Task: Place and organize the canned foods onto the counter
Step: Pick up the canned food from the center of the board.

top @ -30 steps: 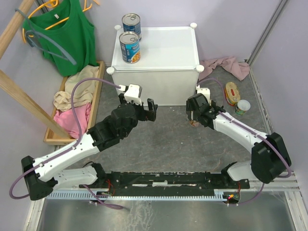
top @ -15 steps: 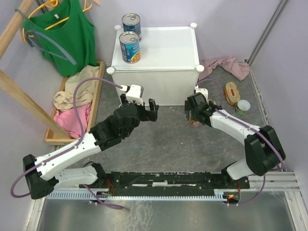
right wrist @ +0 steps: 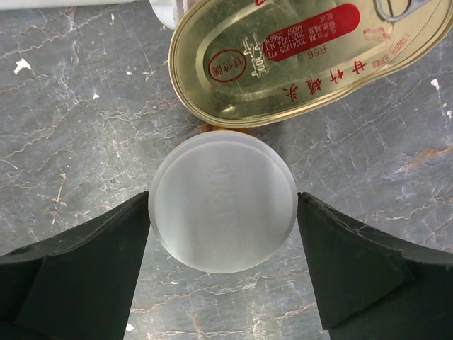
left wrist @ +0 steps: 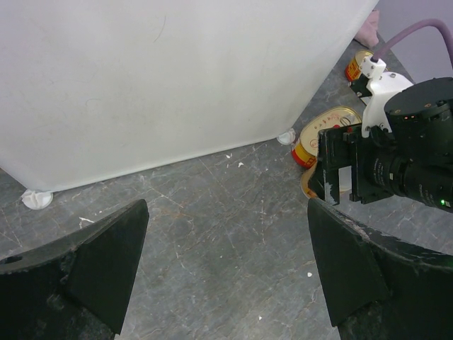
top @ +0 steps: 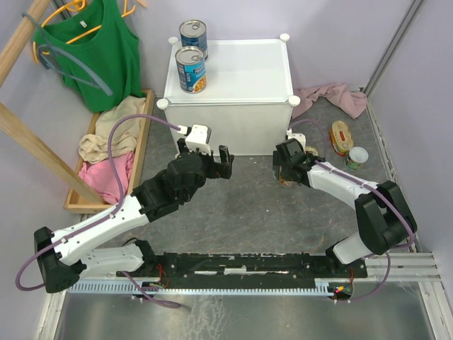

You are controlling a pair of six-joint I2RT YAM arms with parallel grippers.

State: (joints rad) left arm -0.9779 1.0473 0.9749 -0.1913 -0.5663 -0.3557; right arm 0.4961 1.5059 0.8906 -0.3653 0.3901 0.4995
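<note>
Can (right wrist: 223, 209) inside right claw (right wrist: 224, 214) (on floor (right wrist: 85, 106))

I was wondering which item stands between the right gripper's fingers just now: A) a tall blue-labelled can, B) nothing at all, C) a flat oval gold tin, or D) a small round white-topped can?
D: the right wrist view shows the small round white-topped can standing between the fingers of the right gripper, while the flat oval gold tin lies just beyond it, outside the fingers.
</note>
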